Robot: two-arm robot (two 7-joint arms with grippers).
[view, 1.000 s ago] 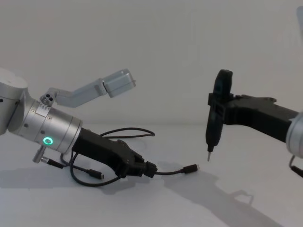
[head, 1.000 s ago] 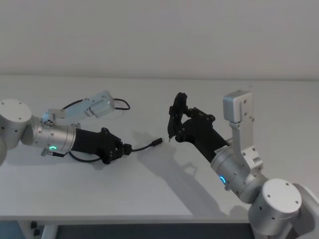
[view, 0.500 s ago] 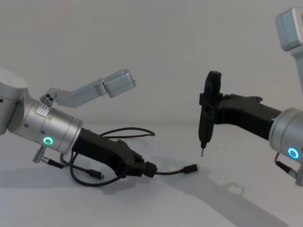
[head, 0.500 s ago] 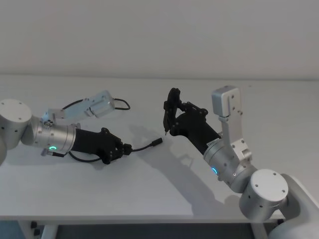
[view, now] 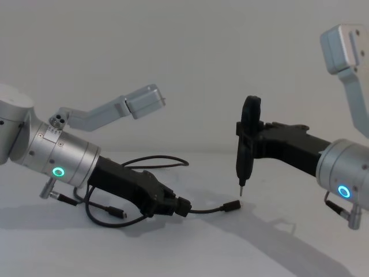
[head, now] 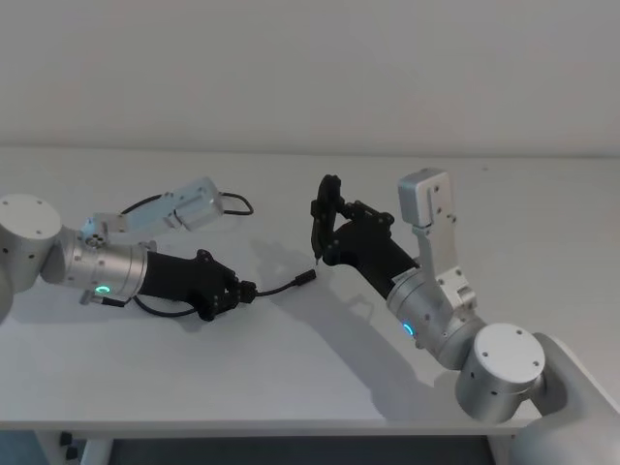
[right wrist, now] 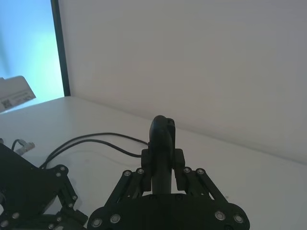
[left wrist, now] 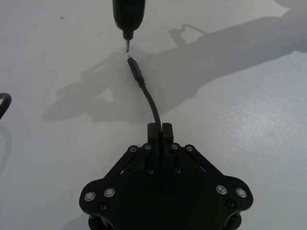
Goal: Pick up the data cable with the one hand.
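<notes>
The data cable (head: 278, 287) is a thin black cord lying on the white table, its free plug (head: 306, 277) pointing right. My left gripper (head: 237, 291), black with a green ring behind it, is shut on the cable just behind that plug's lead (left wrist: 149, 99). More cord loops behind the left arm (head: 239, 203) and under it (view: 109, 212). My right gripper (head: 336, 232) is shut on a black tool (view: 246, 144) with a thin metal tip. That tip hangs just above and beside the free plug (view: 232, 205).
The white table (head: 291, 378) runs to a front edge near me and a plain wall behind. Silver camera housings stick up from the left wrist (head: 192, 202) and the right wrist (head: 424, 205). Bare tabletop lies in front of both arms.
The right arm has swung left, bringing the tool's tip closer to the cable's free plug. The left gripper and the cable have stayed in place.
</notes>
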